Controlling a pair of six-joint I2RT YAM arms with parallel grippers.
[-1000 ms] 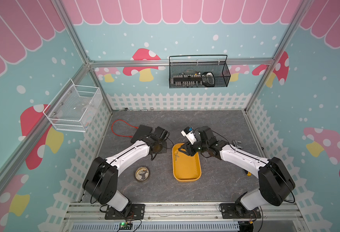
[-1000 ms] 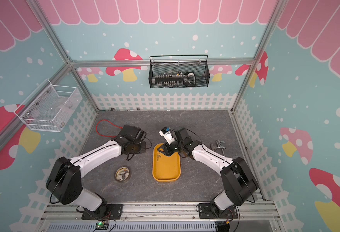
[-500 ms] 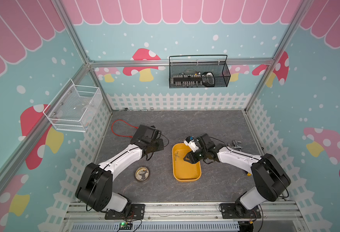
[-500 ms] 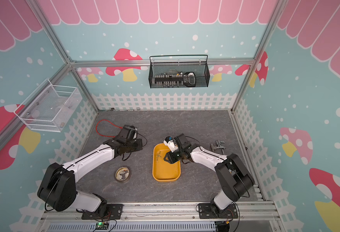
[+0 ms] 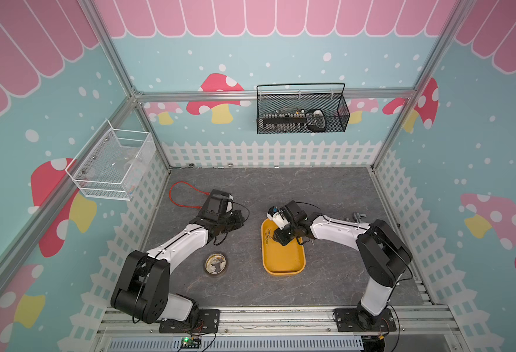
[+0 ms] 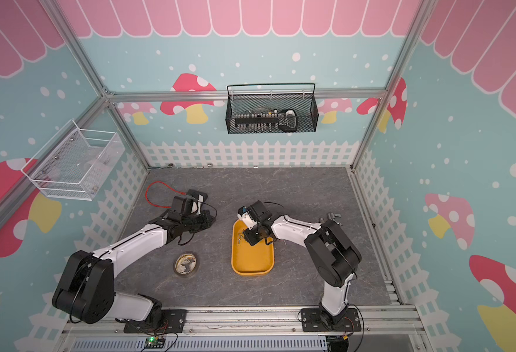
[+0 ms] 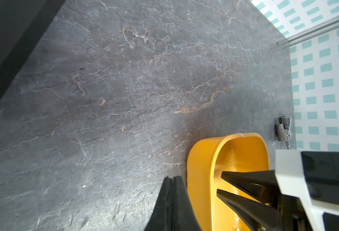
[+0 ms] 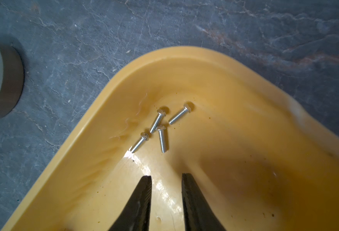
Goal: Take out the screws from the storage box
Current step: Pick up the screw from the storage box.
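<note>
Roll of tape (image 5: pixel 216 264): lying flat on the grey surface (image 5: pixel 326 274), nearest the arm bases, on the left arm's side. Storage box (image 5: pixel 284 259): yellow-orange tub, lidless, mid-surface, long axis running near to far. Right end effector (image 8: pixel 166 176): lowered inside the box's far end, jaws parted with nothing between them, tips just short of the screws. Screws (image 8: pixel 157 120): four counted in the right wrist view (silver, loosely bunched, two of them touching), all lying on the box floor in its far corner on the left arm's side. Left end effector (image 7: pixel 171 178): fingers pressed together on nothing, low over the surface just beside the box's outer wall. Metal fitting (image 5: pixel 355 217): by the right-hand fence. Red cable (image 5: pixel 183 195): looped on the surface beyond the left arm. White mesh basket (image 5: pixel 110 164): hung on the left wall. Black wire basket (image 5: pixel 302 119): hung on the back wall, holding dark items too small to tell.
</note>
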